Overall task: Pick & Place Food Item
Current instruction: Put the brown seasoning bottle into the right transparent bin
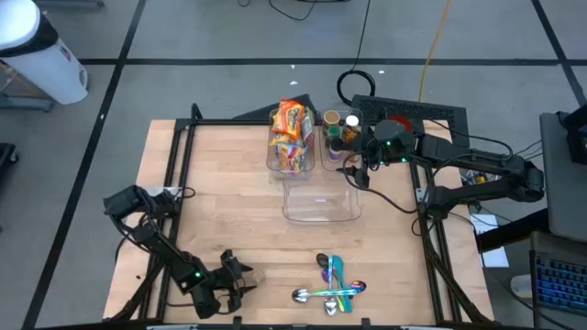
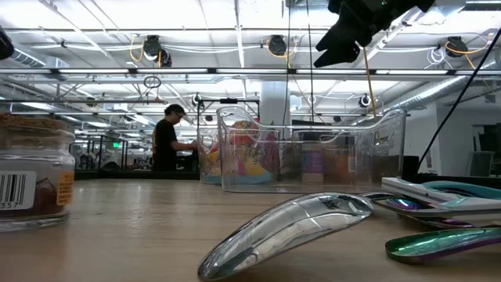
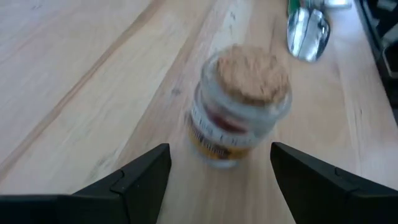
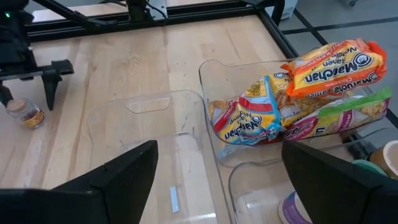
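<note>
Left gripper point(image 3: 217, 165) stood open and empty just short of the small cork-topped glass jar point(image 3: 239, 106), ungrasped on the wooden table point(image 1: 229, 192), with pickup and placement outstanding.

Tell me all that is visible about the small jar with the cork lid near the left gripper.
The small jar is clear, glass as it looks, with a round cork lid closing it and a label band with a barcode around its body; brownish contents show inside. It stands upright on the wooden table, near the front left edge, touching only the table. The left gripper is open with its fingers either side of the jar but apart from it. The spoons lie further along the table.
</note>
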Robot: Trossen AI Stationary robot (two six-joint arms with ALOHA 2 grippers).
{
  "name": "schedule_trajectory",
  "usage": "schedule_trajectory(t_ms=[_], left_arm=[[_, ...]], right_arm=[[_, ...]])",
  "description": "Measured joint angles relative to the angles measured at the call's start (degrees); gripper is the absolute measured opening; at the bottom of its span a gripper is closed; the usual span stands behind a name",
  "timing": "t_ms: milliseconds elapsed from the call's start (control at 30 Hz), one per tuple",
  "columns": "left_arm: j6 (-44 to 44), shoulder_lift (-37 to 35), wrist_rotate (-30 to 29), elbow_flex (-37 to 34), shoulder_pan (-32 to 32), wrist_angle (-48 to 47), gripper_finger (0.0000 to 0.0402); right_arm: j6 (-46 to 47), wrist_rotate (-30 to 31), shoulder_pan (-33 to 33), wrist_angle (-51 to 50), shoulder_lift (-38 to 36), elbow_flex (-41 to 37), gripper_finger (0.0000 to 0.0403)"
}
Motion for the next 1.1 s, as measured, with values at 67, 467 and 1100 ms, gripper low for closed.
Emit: schedule_trajectory(t_ms=[67, 467, 1100], left_arm=[[0.71, 1.38, -1.38, 0.01, 0.65, 2.50, 0.0285], [10.89, 7.68, -2.59, 0.27, 3.78, 14.96, 0.0243], [37.55, -8.65, 18.26, 7.82, 27.84, -5.25, 0.0188]], right_arm=[[0.00, 0.00, 0.00, 0.21, 0.00, 0.00, 0.0334], [0.00, -0.02, -0.02, -0.07, 0.00, 0.00, 0.0334], [1.85, -0.26, 7.30, 1.30, -0.06, 0.02, 0.0334]])
